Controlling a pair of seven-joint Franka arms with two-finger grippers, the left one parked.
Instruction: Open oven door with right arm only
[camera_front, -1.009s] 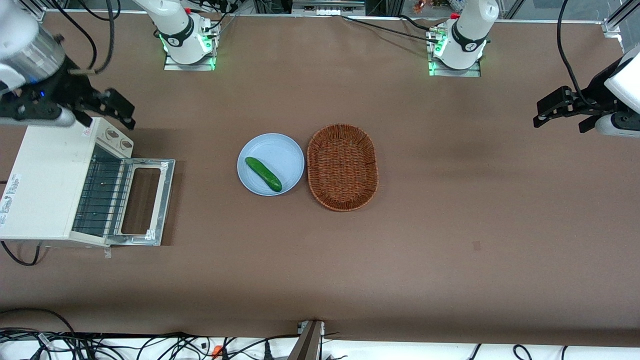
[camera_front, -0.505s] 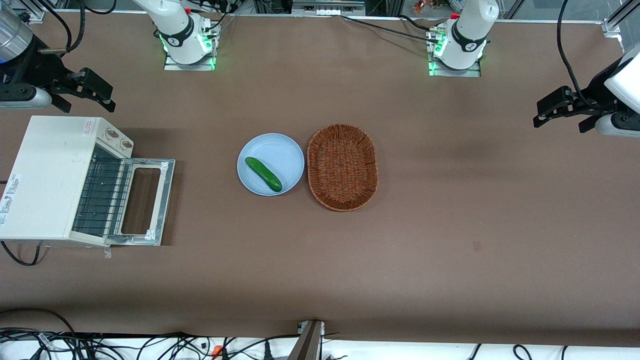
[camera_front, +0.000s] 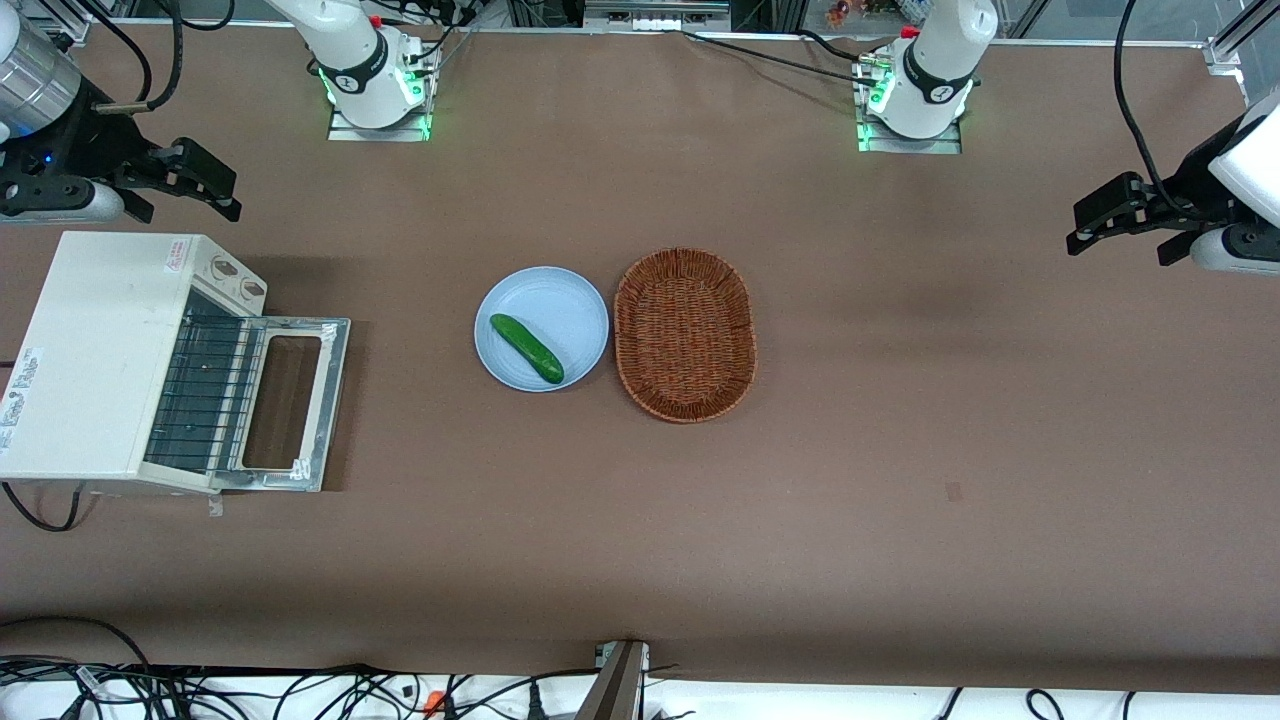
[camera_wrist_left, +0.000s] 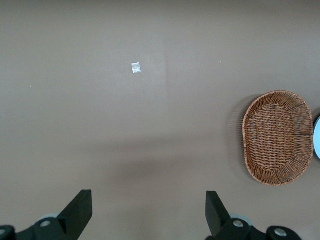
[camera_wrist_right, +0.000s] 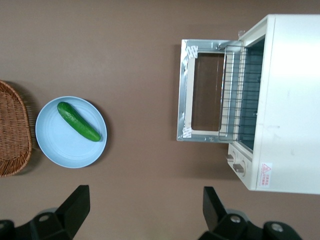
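Note:
The off-white toaster oven (camera_front: 95, 355) stands at the working arm's end of the table. Its oven door (camera_front: 290, 403) lies folded down flat on the table, bare-metal inner frame up, and the wire rack inside shows. The door also shows in the right wrist view (camera_wrist_right: 205, 90), swung fully down. My right arm (camera_front: 45, 120) hangs high above the table, farther from the front camera than the oven. Its black gripper (camera_front: 215, 185) is open and empty, clear of the oven. In the right wrist view the gripper (camera_wrist_right: 145, 205) has its fingers (camera_wrist_right: 75, 205) wide apart over bare table.
A light blue plate (camera_front: 575, 300) with a green cucumber (camera_front: 526, 348) sits mid-table, beside an oval wicker basket (camera_front: 684, 335). Both also show in the right wrist view: the plate (camera_wrist_right: 50, 142), the cucumber (camera_wrist_right: 78, 121) and the basket (camera_wrist_right: 12, 132). Arm bases stand along the table's back edge.
The right arm rose away from the oven top and back, farther from the front camera, then settled slightly nearer. The door stays flat open.

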